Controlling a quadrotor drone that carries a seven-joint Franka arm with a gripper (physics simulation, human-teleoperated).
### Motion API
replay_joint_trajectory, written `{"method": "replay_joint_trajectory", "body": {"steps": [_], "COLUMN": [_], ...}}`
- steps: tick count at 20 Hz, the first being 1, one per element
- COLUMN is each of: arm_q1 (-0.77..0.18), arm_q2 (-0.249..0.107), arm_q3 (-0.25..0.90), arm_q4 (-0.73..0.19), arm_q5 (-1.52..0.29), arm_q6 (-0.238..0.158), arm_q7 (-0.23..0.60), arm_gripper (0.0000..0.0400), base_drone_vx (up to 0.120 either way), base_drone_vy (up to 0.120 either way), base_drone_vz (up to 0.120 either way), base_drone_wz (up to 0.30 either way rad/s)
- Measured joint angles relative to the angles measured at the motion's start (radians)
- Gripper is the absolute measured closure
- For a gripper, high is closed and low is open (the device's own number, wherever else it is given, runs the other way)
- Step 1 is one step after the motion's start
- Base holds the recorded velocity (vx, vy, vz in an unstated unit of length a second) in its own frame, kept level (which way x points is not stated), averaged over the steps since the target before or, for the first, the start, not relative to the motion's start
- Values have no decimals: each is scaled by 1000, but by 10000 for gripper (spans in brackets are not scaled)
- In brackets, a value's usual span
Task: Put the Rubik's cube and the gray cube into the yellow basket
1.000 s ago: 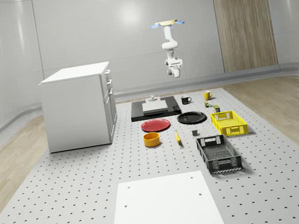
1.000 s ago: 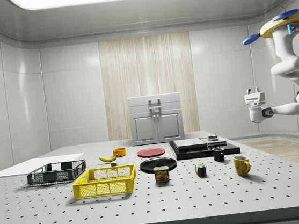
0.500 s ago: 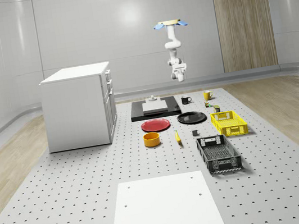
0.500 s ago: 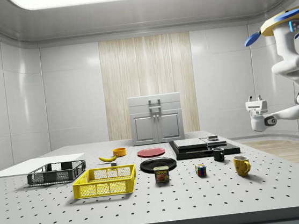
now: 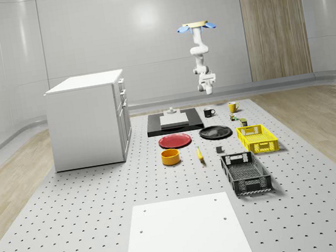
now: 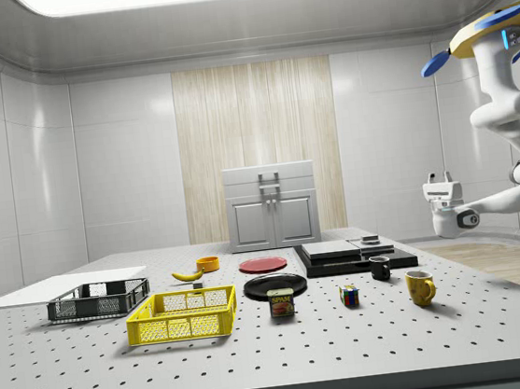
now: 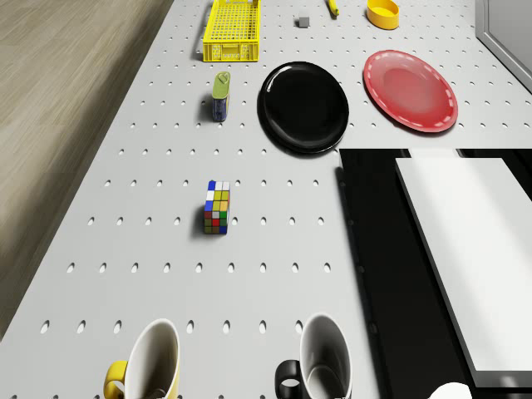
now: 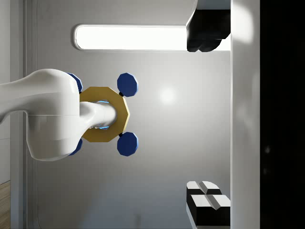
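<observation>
Rubik's cube (image 7: 217, 208) and gray cube (image 7: 303, 22) both sat on the table (image 5: 76, 230), outside the yellow basket (image 6: 183, 315). Largest, the drone (image 6: 495, 29) hovered high beyond the table's far end. Its arm (image 6: 517, 137) reached toward the table, carrying the gripper (image 6: 440, 177) aloft with fingers pointing upward and spread apart, holding nothing. Below and ahead of the gripper lay the Rubik's cube; the basket was farther off, and the gray cube beside it.
</observation>
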Motion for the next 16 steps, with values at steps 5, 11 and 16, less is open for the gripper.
{"method": "replay_joint_trajectory", "body": {"steps": [5,11,16], "arm_q1": [-1,-1,-2], "arm_q2": [1,-1,-3], "arm_q3": [0,1,2], "arm_q4": [6,6,4], "arm_q5": [0,0,0], "arm_q6": [-1,2,5], "arm_q7": [0,-1,-1], "arm_gripper": [0,0,0], "base_drone_vx": [120,120,120], "base_drone_vy": [120,120,120], "base_drone_vz": [0,0,0], "base_drone_wz": [0,0,0]}}
